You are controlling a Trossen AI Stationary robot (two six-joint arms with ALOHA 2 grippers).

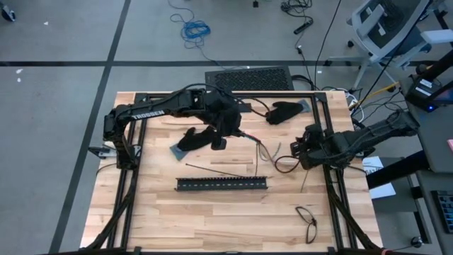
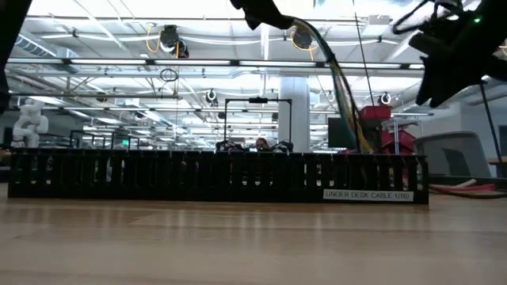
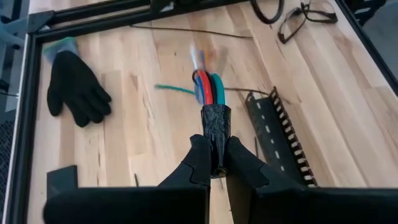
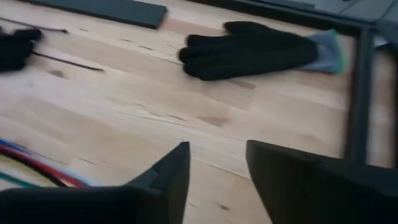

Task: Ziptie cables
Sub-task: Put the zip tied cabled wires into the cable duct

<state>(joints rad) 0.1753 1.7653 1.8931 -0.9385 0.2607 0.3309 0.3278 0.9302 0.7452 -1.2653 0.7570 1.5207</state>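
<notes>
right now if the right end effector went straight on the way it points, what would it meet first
Probably the black glove: from the right end effector, whose fingers stand apart and empty, only bare table lies before it. Depth is unclear.

The light wooden table (image 1: 212, 212) carries a long black slotted bar (image 1: 222, 184) at its middle, with a thin black strip (image 1: 219, 169) just beyond. 2 black gloves (image 1: 283, 112) lie farther back, the cables (image 1: 272, 157) trail right of centre, and a pair of glasses (image 1: 307, 219) sits near the right front corner.
</notes>
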